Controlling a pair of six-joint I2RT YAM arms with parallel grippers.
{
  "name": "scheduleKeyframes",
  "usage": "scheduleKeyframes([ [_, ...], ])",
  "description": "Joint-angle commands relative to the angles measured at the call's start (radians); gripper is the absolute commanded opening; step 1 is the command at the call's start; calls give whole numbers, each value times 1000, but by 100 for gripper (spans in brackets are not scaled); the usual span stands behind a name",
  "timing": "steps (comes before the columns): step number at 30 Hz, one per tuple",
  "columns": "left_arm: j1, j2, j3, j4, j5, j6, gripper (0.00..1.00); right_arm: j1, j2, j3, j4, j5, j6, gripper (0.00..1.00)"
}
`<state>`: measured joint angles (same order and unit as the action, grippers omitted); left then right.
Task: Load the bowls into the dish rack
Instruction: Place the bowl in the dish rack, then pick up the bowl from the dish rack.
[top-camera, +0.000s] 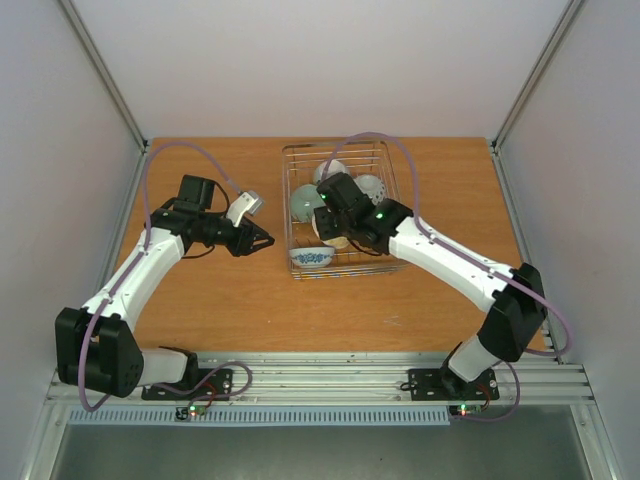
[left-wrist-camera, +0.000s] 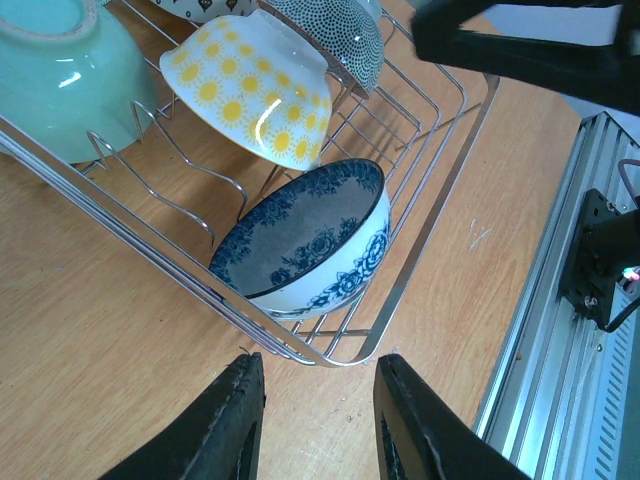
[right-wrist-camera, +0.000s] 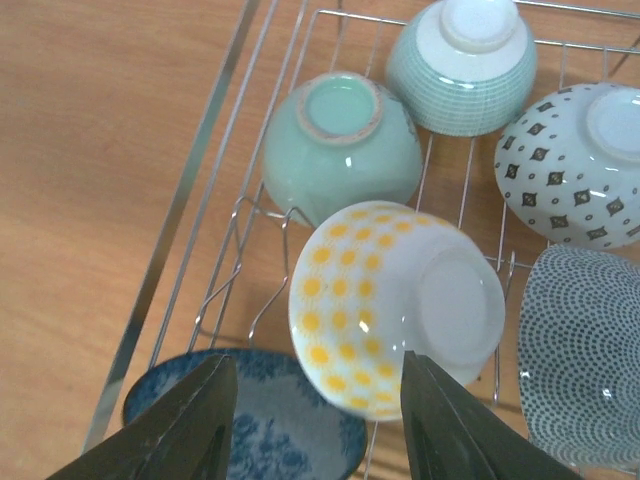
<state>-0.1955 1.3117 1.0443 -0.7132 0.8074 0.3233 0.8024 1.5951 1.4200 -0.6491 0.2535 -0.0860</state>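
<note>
1. Wood-grain counter (top-camera: 230, 300) inside a white-walled booth; we see no bowl loose on it in the top view.
2. The dish rack (top-camera: 287, 190) stands at upper centre of the top view. We count six bowls in it.
3. Rack contents, right wrist view: celadon bowl (right-wrist-camera: 340, 155) upper centre, green grid bowl (right-wrist-camera: 465, 70) at the top, diamond-dotted bowl (right-wrist-camera: 570, 165) at right, fine-dotted bowl (right-wrist-camera: 585, 350) lower right, yellow sun-patterned bowl (right-wrist-camera: 390, 300) in the middle.
4. The blue floral bowl (left-wrist-camera: 310, 245) sits in the rack corner at the centre of the left wrist view, tilted, rim against the wire.
5. Key relation: the yellow sun-patterned bowl lies straight ahead of the right gripper (right-wrist-camera: 318, 365), in line with the gap between its fingers, foot ring facing the camera, leaning on the tines.
6. Right fingers stand apart. The one at lower left is clear of the bowl; the other overlaps its edge in view, contact uncertain. We read no grip.
7. The left gripper (left-wrist-camera: 320, 365) hangs over bare counter just outside the rack corner, fingers parted, nothing between them. The blue floral bowl lies just beyond, across the wire.
8. Judgement: the right arm is the nearer one. Loading looks all but done, and backing out should keep both fingers clear of the leaning bowl.
</note>
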Motion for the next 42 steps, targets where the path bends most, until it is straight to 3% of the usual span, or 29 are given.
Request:
scheduleKeyframes([
  [1, 8, 12, -6, 21, 19, 14, 31, 6, -62, -25, -84, -132, -80, 48],
  [8, 8, 9, -3, 17, 14, 11, 31, 4, -32, -15, -168, -178, -99, 49],
  [17, 8, 10, -4, 18, 17, 11, 31, 6, -2, -55, -96, -336, -160, 50],
  [29, 8, 19, -4, 19, 16, 11, 32, 6, 62, -74, 42, -366, -341, 50],
  [34, 8, 20, -3, 17, 10, 12, 32, 6, 145, -3, -11, -391, -425, 50],
  [38, 9, 20, -3, 18, 9, 11, 31, 6, 185, 40, -57, -371, -473, 45],
  [42, 8, 21, -2, 19, 10, 11, 32, 5, 188, 45, -71, -357, -506, 30],
])
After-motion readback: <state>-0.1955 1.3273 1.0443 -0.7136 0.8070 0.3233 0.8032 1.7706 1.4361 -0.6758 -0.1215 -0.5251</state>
